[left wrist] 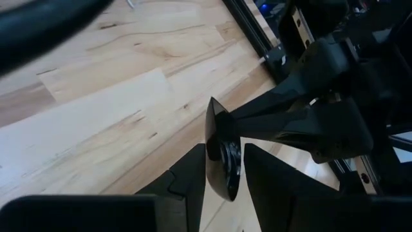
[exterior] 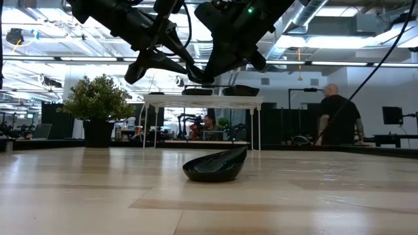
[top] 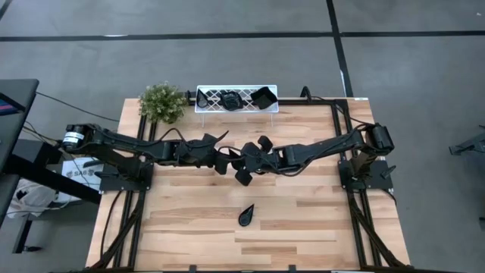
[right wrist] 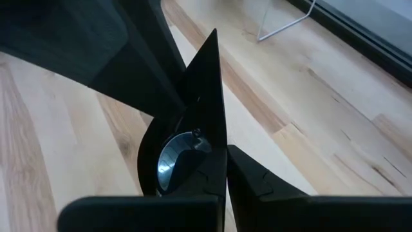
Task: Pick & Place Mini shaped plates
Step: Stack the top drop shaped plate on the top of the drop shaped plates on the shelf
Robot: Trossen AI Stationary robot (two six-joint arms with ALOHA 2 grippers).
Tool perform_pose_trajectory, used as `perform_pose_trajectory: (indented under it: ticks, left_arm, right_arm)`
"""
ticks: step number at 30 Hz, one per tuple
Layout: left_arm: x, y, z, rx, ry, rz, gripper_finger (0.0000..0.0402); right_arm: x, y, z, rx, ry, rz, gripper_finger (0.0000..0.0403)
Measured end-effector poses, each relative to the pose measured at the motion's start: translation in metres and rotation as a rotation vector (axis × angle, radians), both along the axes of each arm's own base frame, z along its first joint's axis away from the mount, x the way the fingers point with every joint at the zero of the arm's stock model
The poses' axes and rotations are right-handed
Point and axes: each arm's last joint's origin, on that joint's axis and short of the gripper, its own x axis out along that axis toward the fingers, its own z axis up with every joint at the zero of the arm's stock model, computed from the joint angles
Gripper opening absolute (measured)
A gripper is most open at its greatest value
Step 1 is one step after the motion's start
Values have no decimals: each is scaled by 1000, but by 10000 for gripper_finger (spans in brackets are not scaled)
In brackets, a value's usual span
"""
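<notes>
While both arms meet above the counter (top: 303, 220), the left tool (left wrist: 225, 169) and right tool (right wrist: 217, 169) clamp one teardrop plate (left wrist: 222, 154); another plate (top: 247, 215) lies below.

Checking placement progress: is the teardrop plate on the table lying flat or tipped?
Tipped: the teardrop plate rests on the table with its pointed end raised.

Light wooden table (top: 303, 220), two black teardrop plates (top: 247, 215), potted plant (top: 162, 102), white tray (top: 236, 99)
</notes>
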Motion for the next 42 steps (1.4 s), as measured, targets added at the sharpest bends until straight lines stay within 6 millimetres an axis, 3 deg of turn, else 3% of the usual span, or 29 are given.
perform_pose_trajectory:
  ticks: [6,16,25,37,42]
  left_arm:
    - [0,0,0,2,2,-4,90]
    - [-1,0,-1,9,14,1,20]
    - [-1,1,-1,15,12,9,14]
    - [0,1,1,43,-1,-3,10]
    - [0,3,0,53,15,-14,10]
  right_arm:
    - [0,0,0,0,0,1,0]
    - [0,0,0,2,1,1,0]
    - [0,1,0,11,3,13,6]
    - [1,2,1,27,-11,31,101]
    - [-5,3,13,45,-22,119,134]
